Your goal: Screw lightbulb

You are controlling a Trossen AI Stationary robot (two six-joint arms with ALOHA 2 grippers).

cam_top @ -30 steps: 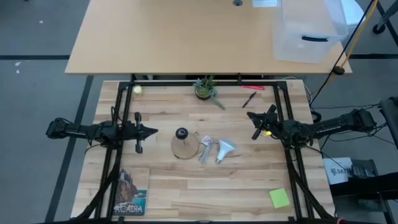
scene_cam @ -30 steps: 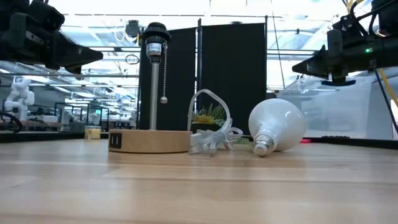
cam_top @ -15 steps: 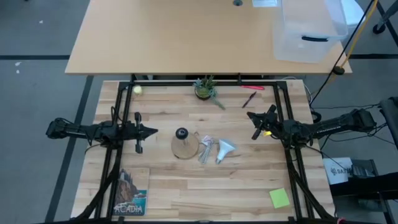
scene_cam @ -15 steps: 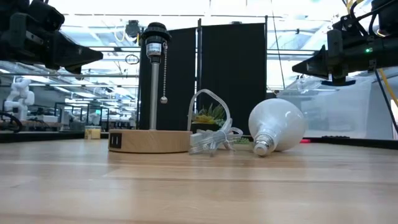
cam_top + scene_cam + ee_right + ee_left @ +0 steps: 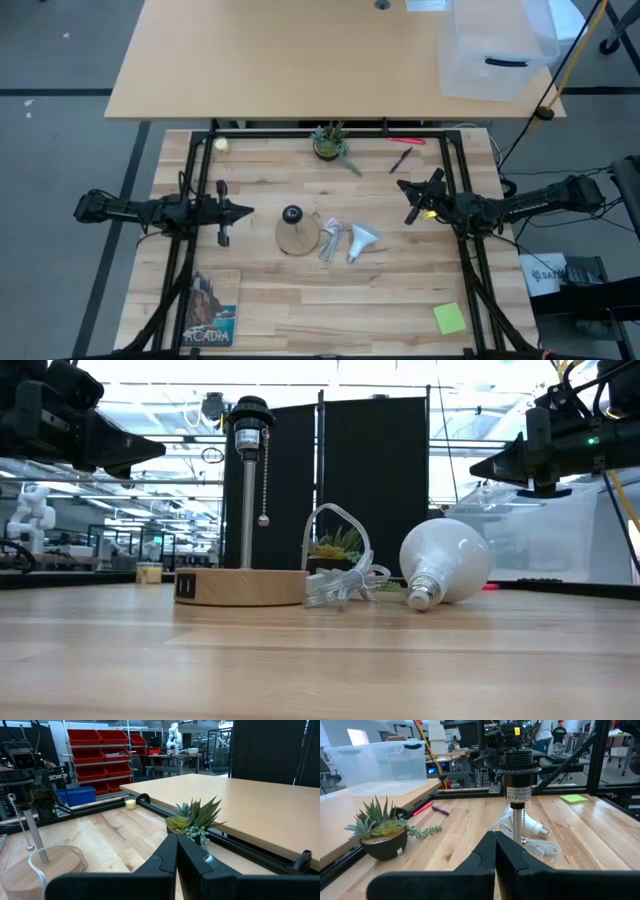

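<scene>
Pale butcher-block wooden tabletop point(image 5: 300, 290) carried everything. At its left edge the left gripper point(image 5: 245, 211) hovered with its fingers pressed together, pointing toward the round wooden lamp stand with a black socket point(image 5: 292, 232). Just right of the stand lay a silvery-clear coiled cord point(image 5: 331, 240), and touching it the small white lightbulb point(image 5: 362, 239) rested on its side, metal screw base toward the front edge. Farther right, the right gripper point(image 5: 404, 201) hung above the table, fingers likewise clenched on nothing.
</scene>
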